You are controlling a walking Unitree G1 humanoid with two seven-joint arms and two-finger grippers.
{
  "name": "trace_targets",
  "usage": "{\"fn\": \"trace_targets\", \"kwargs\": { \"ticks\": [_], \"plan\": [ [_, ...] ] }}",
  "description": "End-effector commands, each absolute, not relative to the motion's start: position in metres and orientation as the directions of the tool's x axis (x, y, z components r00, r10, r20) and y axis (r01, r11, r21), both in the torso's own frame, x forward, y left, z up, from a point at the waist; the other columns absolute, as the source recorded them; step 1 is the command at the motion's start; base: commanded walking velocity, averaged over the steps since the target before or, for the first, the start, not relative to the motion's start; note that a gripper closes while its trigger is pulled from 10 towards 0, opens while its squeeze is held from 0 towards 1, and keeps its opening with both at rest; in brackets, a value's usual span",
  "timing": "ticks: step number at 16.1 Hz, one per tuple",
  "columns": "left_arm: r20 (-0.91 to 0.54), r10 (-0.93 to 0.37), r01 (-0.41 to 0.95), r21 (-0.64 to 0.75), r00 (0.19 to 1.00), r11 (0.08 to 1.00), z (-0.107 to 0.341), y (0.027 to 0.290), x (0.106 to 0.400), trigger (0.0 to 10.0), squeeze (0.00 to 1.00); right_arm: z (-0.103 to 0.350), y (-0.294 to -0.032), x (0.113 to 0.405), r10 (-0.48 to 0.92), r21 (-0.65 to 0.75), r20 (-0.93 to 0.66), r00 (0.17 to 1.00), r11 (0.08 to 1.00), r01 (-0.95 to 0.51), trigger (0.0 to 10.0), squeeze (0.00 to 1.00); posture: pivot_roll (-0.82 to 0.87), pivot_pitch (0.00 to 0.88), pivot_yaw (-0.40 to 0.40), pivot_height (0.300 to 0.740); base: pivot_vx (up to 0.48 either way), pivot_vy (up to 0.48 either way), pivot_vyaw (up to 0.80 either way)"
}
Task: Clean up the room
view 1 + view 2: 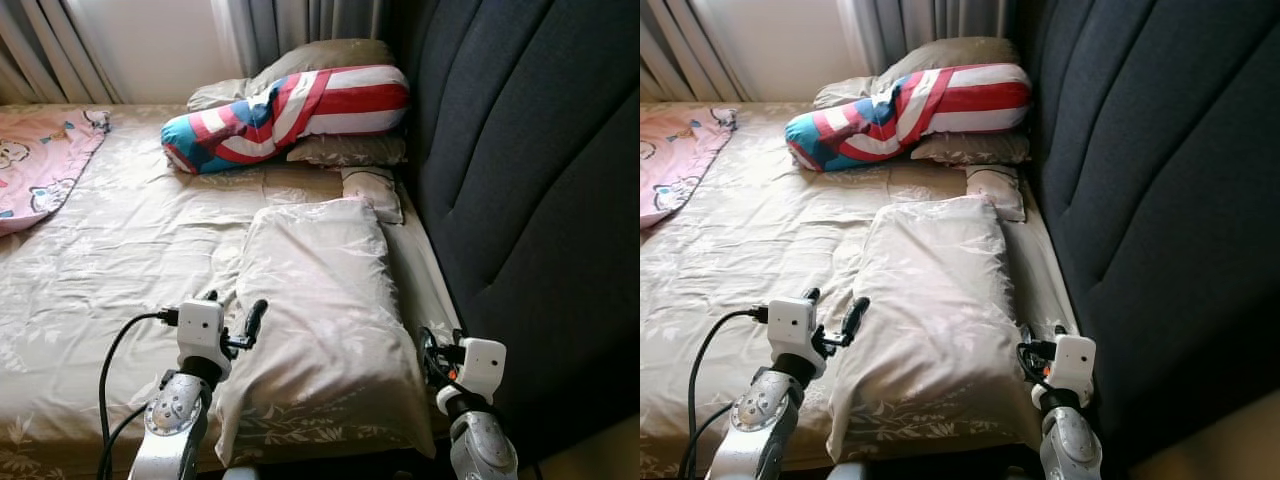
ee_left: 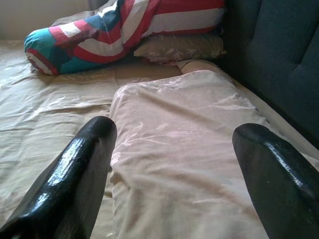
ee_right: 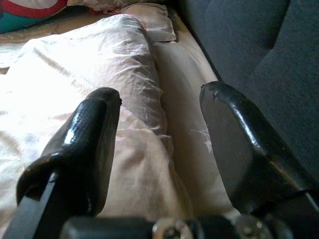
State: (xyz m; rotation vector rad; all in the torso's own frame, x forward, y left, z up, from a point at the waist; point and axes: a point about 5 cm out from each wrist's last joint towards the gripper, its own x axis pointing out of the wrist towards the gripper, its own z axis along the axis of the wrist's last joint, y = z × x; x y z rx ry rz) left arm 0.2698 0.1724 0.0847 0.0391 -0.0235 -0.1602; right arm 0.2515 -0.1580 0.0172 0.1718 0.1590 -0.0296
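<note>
A beige floral-print pillow [image 1: 930, 310] lies on the bed beside the dark padded headboard [image 1: 1160, 200]; the left gripper [image 1: 835, 315], fingers parted, and the right gripper [image 1: 1035, 350] flank its near end.

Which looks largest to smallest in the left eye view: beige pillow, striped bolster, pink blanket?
1. Beige pillow, though its nearness to the camera helps.
2. Striped bolster.
3. Pink blanket, partly cut off by the frame, so its true size is unsure.

beige bed [image 1: 130, 260], pillows [image 1: 325, 300], pink blanket [image 1: 40, 160]

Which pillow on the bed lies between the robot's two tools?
The big beige pillow nearest the camera, beside the headboard; the others, including the striped one, are piled farther away.
</note>
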Motion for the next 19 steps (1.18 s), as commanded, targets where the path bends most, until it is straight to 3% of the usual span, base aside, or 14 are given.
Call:
{"fn": "trace_targets", "kwargs": {
  "ticks": [1,19],
  "plan": [
    [0.014,-0.16,0.16,0.034,0.987,0.987,0.0849,0.1725,0.269,10.0,0.0,0.0175,-0.1593,0.2508,-0.023,0.174,-0.157,0.987,0.983,0.051,10.0,0.0,0.0,0.041,-0.018,0.67,0.0,0.0,0.0],
    [0.007,-0.158,0.158,0.036,0.987,0.987,0.0847,0.1739,0.2702,10.0,0.0,0.017,-0.1541,0.2527,0.014,0.158,-0.156,0.988,0.987,0.011,10.0,0.0,0.0,0.041,-0.016,0.66,0.0,0.0,0.0]
  ]
}}
